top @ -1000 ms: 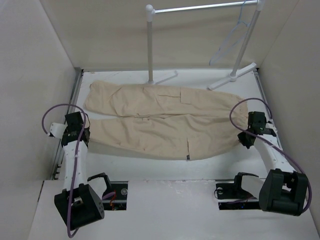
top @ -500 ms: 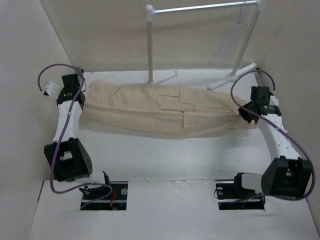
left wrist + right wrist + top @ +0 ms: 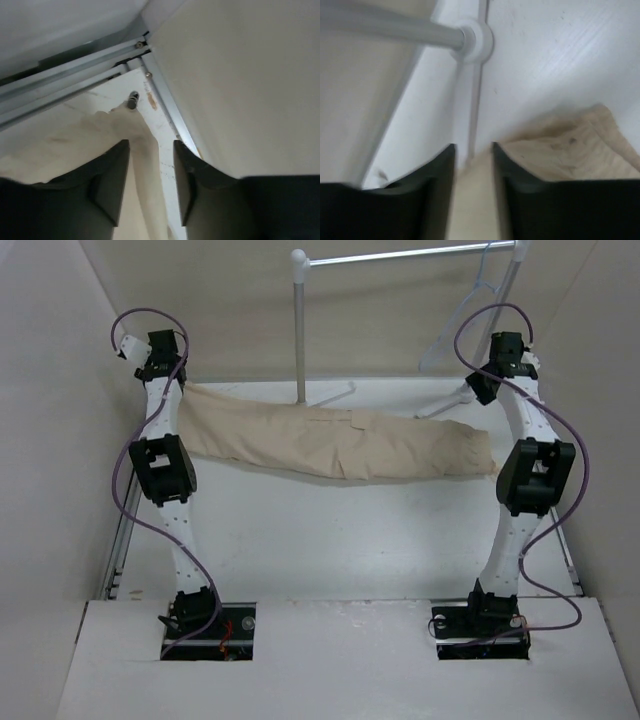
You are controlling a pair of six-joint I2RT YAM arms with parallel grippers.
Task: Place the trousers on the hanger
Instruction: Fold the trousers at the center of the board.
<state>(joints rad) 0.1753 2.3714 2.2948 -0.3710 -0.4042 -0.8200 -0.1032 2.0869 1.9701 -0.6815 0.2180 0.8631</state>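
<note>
Top view: the trousers are lying as a long folded band across the far side of the table, an arm reaching over each end, while the hanger is hanging well apart on the rack

Left wrist: the left gripper is standing partly spread, with cloth lying on the table beyond the empty gap

Right wrist: the gap of the right gripper is empty; the cloth is lying on the table beyond it

The folding step is seemingly ending; the next move is probably calling for one arm to fetch the hanger
</note>
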